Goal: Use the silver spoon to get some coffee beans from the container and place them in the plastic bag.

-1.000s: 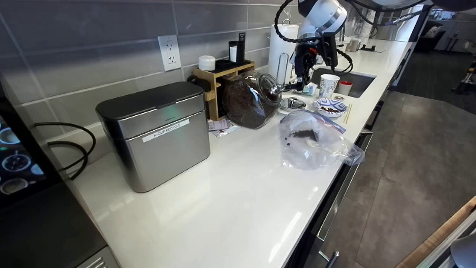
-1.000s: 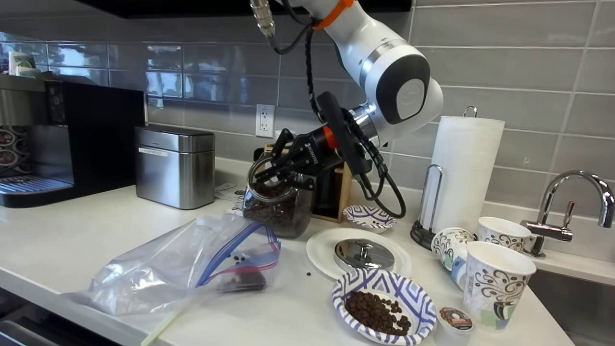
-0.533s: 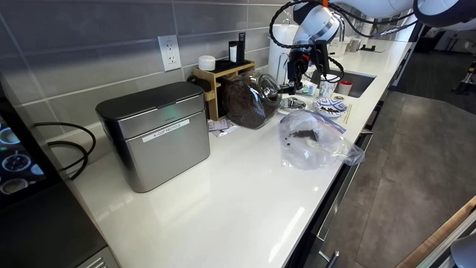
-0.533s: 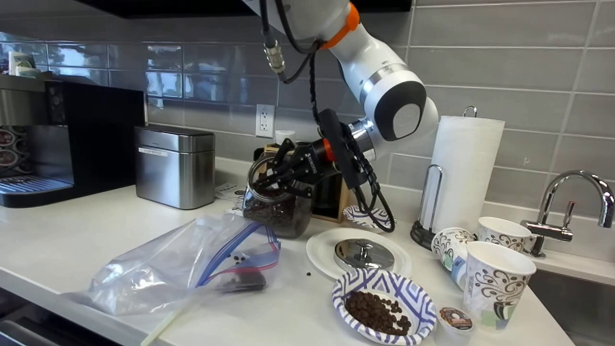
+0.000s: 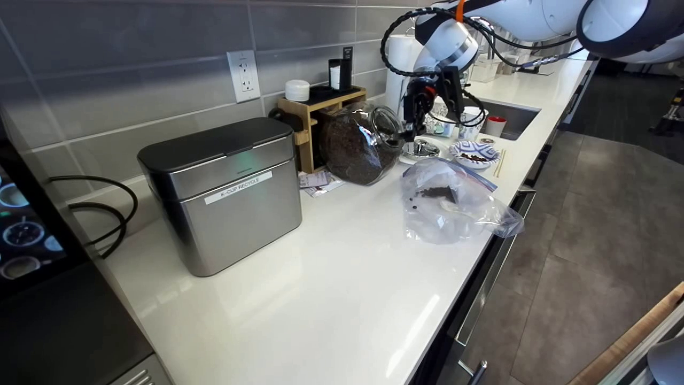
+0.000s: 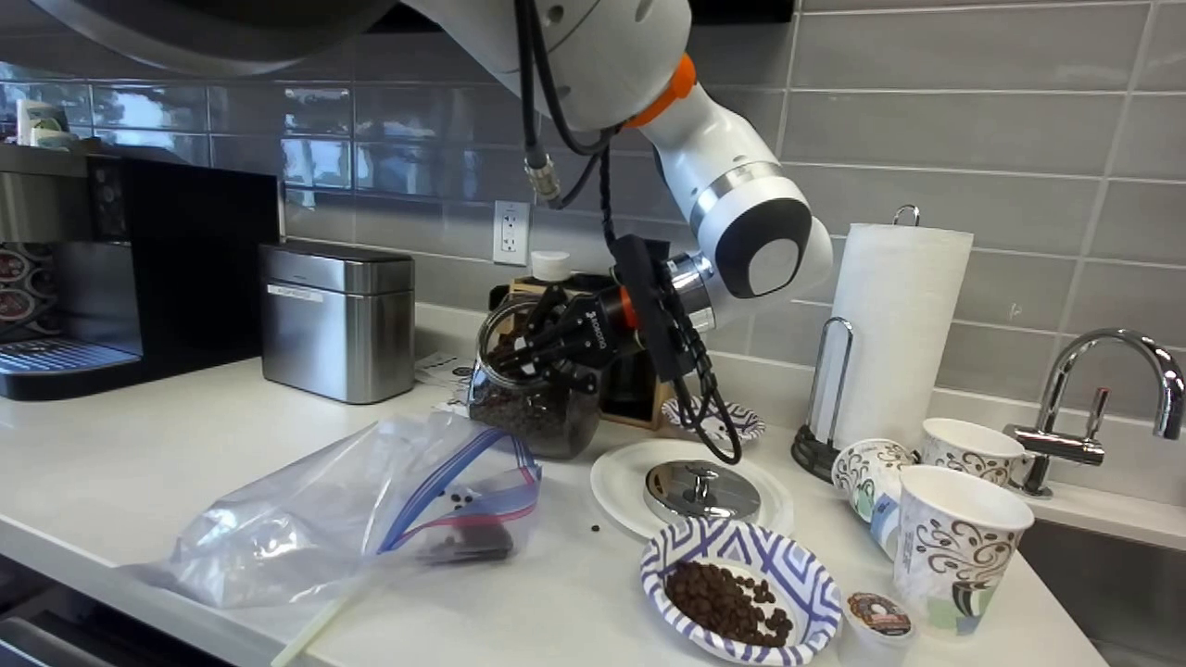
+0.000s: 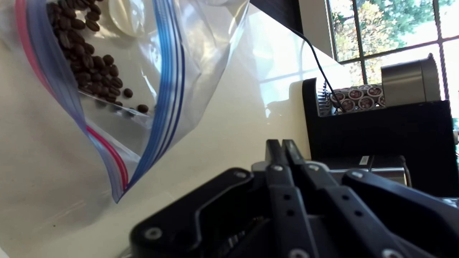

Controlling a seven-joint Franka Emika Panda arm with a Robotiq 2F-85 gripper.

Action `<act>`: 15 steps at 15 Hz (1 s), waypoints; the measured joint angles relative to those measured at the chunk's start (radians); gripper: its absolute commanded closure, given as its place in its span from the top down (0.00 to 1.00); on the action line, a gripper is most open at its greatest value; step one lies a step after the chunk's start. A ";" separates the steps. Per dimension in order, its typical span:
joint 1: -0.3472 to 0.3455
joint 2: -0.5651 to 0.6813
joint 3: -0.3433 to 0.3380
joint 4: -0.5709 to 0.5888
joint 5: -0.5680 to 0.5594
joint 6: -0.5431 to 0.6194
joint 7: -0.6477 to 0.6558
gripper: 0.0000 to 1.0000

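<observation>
scooping seems in hand — jaws clenched, apparently on the spoon [image 7: 259,166], at the mouth of the jar [image 5: 368,131]; next, lift beans [image 5: 342,144] out level to the bag [image 7: 168,79], 10 o'clock in the wrist view.

In my wrist view, daylight pours through the partly washed-out window [image 7: 383,28]. In an exterior view I get bright streaks on the counter [image 5: 320,299], a dim far floor [image 5: 625,101], and glints across the plastic bag [image 5: 454,214].
</observation>
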 measured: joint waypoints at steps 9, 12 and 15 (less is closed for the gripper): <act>0.000 0.015 0.006 0.034 0.004 -0.011 0.066 0.41; 0.000 0.014 0.006 0.043 0.004 -0.038 0.069 0.64; 0.000 0.010 0.006 0.051 0.003 -0.084 0.080 0.86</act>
